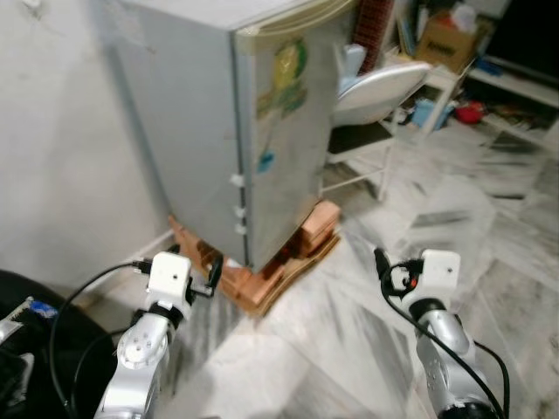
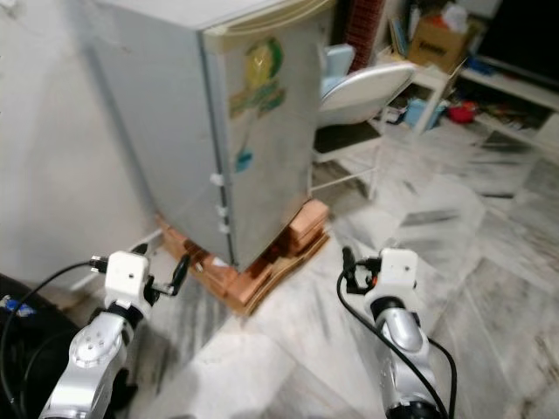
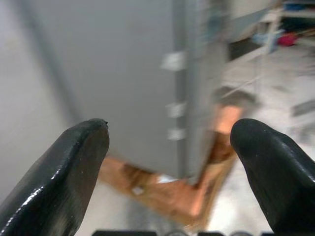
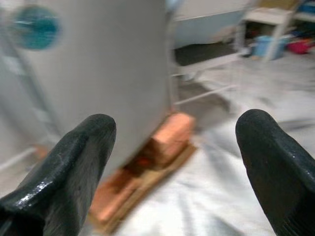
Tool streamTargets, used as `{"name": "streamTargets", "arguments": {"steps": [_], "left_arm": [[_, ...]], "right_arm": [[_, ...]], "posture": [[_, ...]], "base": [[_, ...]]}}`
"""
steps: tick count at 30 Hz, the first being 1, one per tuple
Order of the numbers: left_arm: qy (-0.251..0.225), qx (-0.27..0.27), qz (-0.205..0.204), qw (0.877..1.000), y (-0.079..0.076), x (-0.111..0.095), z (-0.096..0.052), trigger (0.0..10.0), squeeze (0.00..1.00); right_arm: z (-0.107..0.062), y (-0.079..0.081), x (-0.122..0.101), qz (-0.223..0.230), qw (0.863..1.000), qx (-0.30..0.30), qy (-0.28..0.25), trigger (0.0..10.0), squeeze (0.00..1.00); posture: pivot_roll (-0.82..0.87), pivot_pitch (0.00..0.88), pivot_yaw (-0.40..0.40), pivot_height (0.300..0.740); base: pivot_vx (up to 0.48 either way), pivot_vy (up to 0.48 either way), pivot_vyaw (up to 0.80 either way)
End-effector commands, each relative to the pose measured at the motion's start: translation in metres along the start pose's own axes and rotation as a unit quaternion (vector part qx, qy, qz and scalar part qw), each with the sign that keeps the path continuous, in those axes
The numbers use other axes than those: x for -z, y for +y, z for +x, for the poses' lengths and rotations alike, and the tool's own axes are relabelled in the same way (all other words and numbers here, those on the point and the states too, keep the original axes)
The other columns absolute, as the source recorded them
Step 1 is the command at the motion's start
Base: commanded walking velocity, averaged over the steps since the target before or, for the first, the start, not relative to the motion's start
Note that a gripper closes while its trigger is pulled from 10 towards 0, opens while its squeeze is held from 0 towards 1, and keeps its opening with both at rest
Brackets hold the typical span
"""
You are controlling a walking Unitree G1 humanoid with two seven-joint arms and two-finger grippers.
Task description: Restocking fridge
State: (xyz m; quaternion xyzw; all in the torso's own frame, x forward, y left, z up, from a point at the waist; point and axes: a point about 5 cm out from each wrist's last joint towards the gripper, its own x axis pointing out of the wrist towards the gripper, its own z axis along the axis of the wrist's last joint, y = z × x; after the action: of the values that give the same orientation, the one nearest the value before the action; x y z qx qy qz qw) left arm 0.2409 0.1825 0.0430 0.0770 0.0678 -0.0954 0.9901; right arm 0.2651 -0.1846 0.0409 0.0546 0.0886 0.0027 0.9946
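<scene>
A tall grey metal fridge (image 1: 253, 122) (door closed) stands on orange bricks (image 1: 288, 262) on the marbled white floor (image 1: 349, 332), ahead of the robot. The left gripper (image 3: 170, 162) and right gripper (image 4: 174, 162) hover spread apart, holding nothing.

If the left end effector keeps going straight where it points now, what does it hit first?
Most likely the grey fridge, around its corner edge. The left end effector is open and aimed there; depth is unclear.

Two silver jointed arms (image 1: 140, 353) with white wrist blocks, black cables (looping loosely), glossy black fingers (image 3: 59, 182).
</scene>
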Motion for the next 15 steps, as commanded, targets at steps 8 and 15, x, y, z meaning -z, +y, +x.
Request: {"name": "streamTargets", "arguments": {"steps": [8, 15], "left_arm": [[-0.007, 0.012, 0.005, 1.0, -0.0039, -0.0034, 0.0046, 10.0, 0.0], [-0.006, 0.015, 0.003, 1.0, -0.006, -0.003, 0.0049, 10.0, 0.0]], "right_arm": [[0.0007, -0.0029, -0.0043, -0.004, 1.0, 0.007, -0.008, 10.0, 0.0], [0.0009, -0.0023, -0.004, -0.004, 1.0, 0.007, -0.007, 10.0, 0.0]], "posture": [[0.02, 0.0, -0.029, 0.74], [0.02, 0.0, -0.029, 0.74]], "base": [[0.328, 0.35, -0.16], [0.276, 0.034, -0.8]]}}
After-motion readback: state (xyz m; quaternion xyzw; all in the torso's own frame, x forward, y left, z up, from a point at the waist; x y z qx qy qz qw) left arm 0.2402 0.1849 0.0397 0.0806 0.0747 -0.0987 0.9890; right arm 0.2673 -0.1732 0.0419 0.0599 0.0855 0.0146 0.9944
